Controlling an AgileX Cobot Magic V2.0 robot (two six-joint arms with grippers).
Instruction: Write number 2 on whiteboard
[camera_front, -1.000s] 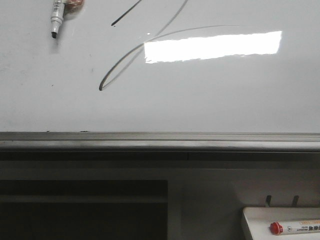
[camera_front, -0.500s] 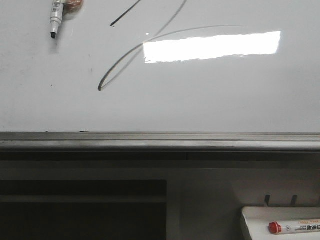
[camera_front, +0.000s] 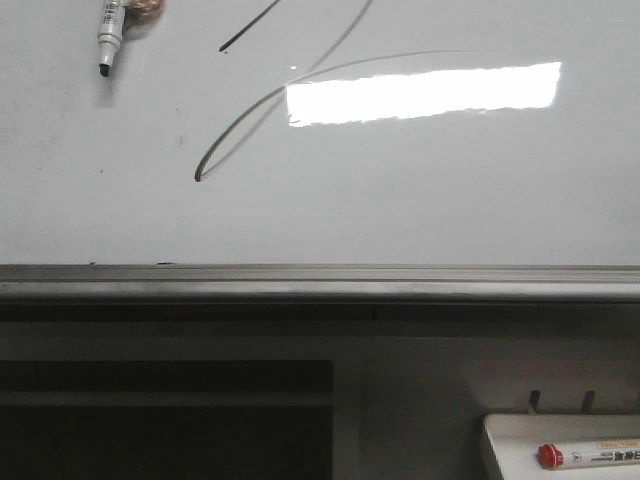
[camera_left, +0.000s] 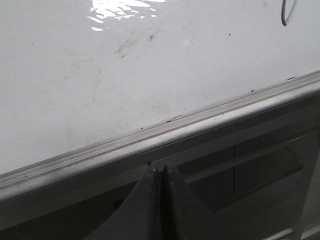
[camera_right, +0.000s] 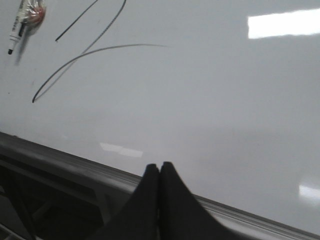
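Both claws are clenched with nothing between the tips: the left claw (camera_left: 161, 172) hangs just below the grey ledge (camera_front: 320, 283), and the right claw (camera_right: 160, 170) sits close in front of the whiteboard (camera_front: 450, 200). On the board's upper left stands the number 2 (camera_front: 250, 115), a short diagonal stroke and a long curve ending in a hooked point. Further left, a marker (camera_front: 108, 38) with a dark tip hangs against the board. Near right, a white tray (camera_front: 510, 432) holds a red-capped marker (camera_front: 585, 455).

office or classroom: whiteboard (camera_front: 420, 210), marker tray (camera_front: 520, 432)
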